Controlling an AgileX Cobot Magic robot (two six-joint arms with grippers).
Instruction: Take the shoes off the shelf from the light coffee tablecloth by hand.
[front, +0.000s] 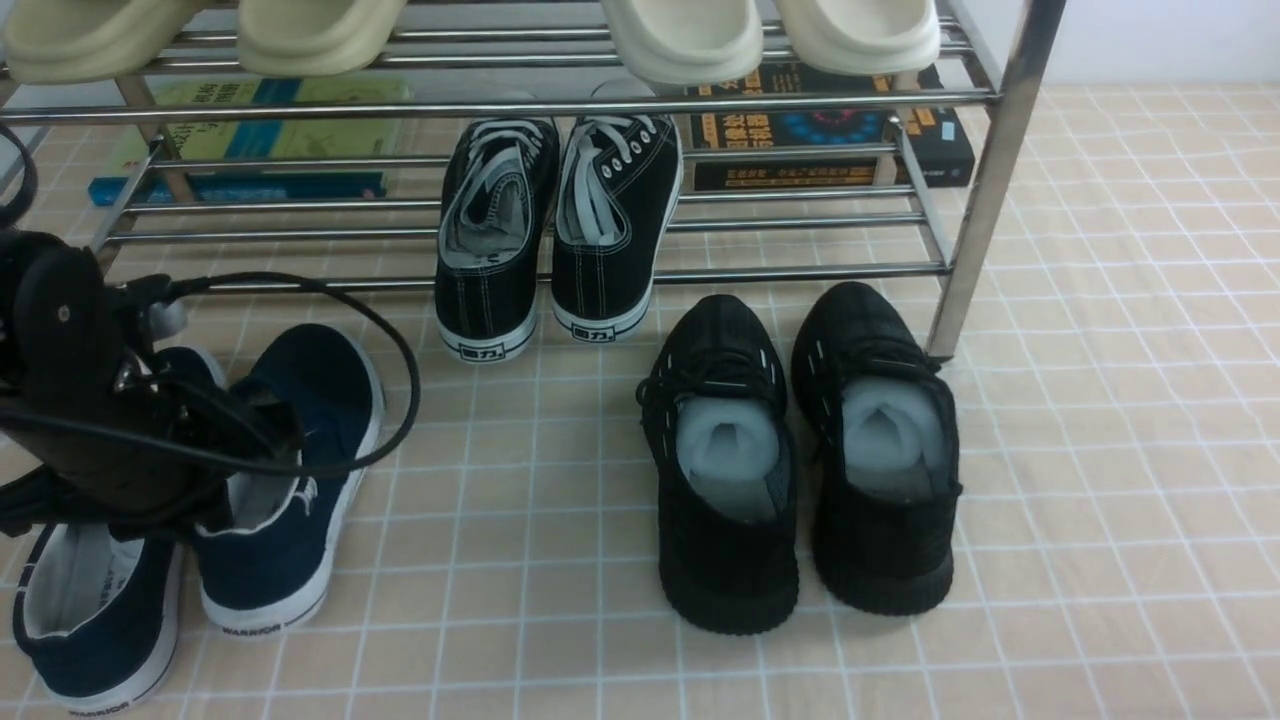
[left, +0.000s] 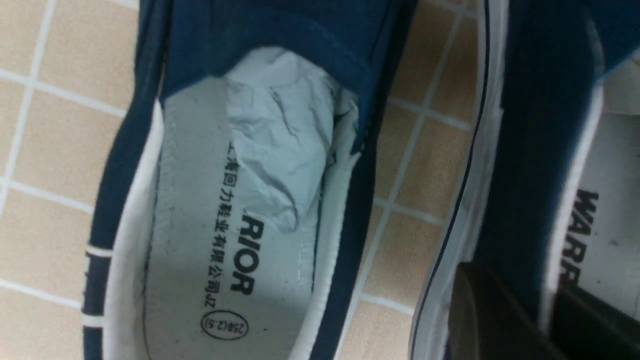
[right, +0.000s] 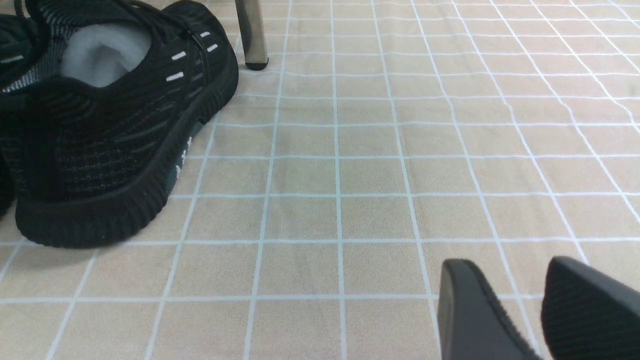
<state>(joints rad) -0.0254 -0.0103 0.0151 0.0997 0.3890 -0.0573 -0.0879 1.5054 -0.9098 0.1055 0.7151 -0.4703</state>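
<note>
Both navy shoes (front: 330, 400) are off the shelf (front: 700, 98), on the light coffee tablecloth, job seemingly wrapping up; left gripper (left: 540, 320) straddling one, grasp unclear, right gripper (right: 507, 270) released.

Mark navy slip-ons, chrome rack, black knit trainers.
navy slip-ons (front: 320, 388), front view, toe of the right-hand shoe
chrome rack (front: 988, 180), front view, right upright leg
black knit trainers (front: 725, 575), front view, heel of left shoe

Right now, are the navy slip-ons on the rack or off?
Off: both navy slip-ons stand sole-down on the checked tablecloth, in front of the chrome rack.
</note>
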